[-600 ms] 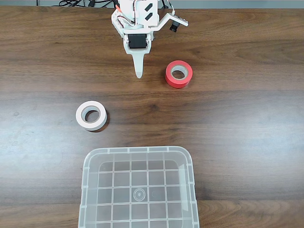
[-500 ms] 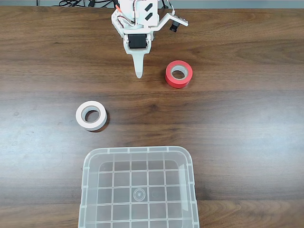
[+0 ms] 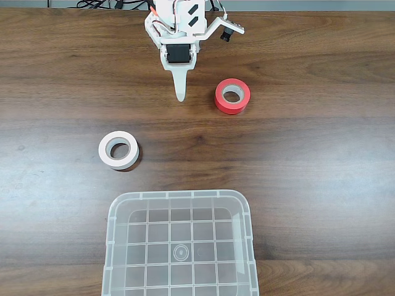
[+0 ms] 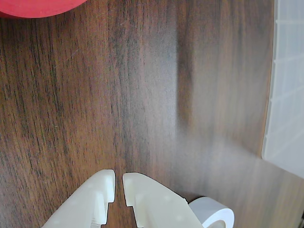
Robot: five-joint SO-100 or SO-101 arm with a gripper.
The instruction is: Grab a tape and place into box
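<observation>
A dark wooden table (image 3: 321, 160) with a strong lengthwise grain carries everything here, cables bunched along its far edge. Nothing has changed over the last half second — the arm (image 3: 176, 28) sits in the same pose at the top of the fixed view, so the reach for the tape appears not to have begun. The gripper (image 4: 118, 187) is nearly closed, only a thin slit between its white plastic fingers, and it holds nothing; in the fixed view it points down the table as one tapered tip.

The tape (image 3: 232, 96) lies flat on the wood, near the gripper on its right in the fixed view and clear of it — a red ring with a pale core, its edge just entering the top left corner of the wrist view. A white roll (image 3: 118, 150) lies flat further down and to the left, well apart from the red one. The box (image 3: 180, 198) stands at the bottom edge: clear plastic, rounded corners, thick rim, a moulded grid on its floor, nothing visible inside. Before any grasp the fingers will have to spread to take the ring's wall.
</observation>
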